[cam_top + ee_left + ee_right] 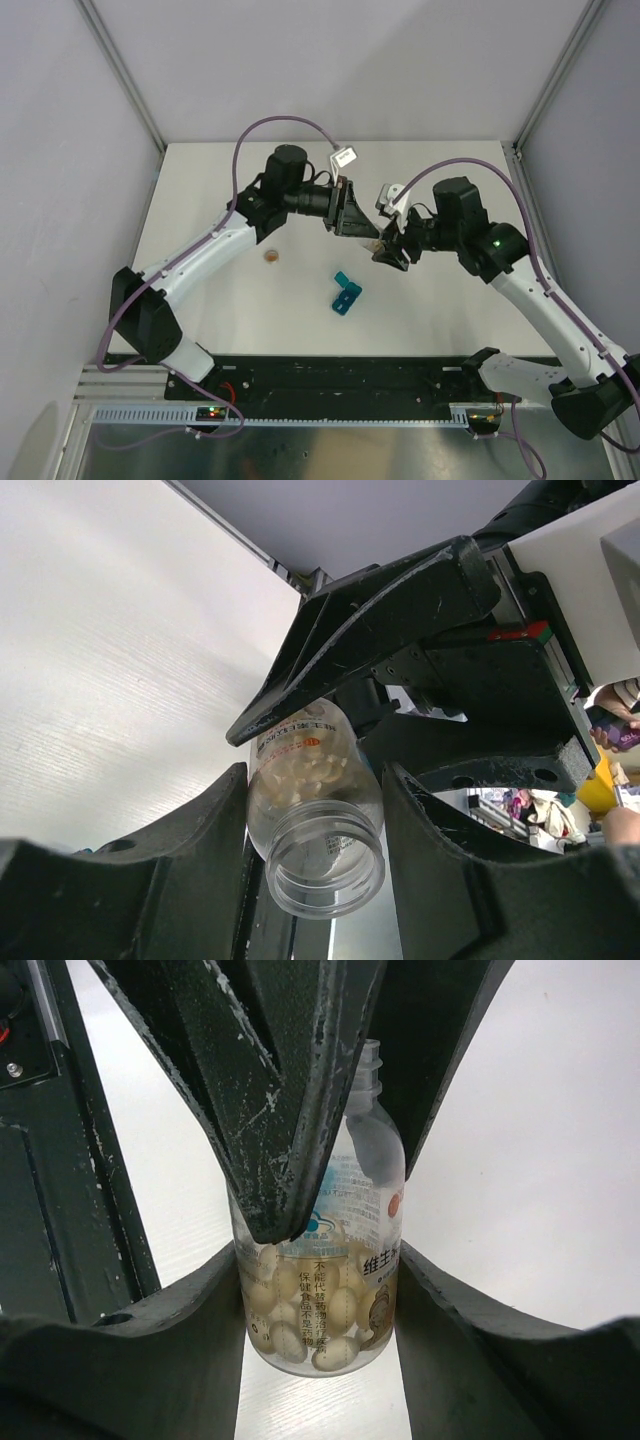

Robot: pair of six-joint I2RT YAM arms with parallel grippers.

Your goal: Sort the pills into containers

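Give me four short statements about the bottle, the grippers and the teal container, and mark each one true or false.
1. The pill bottle has its cap off. True.
2. Only the left gripper holds the bottle. False: the right gripper grips it too, at the other end.
3. The teal container lies on the table, in neither gripper. True.
4. The bottle is empty. False: pale pills lie inside it.

Bottle [350,1210] of pills [300,1310] gripped in right end effector [318,1250].
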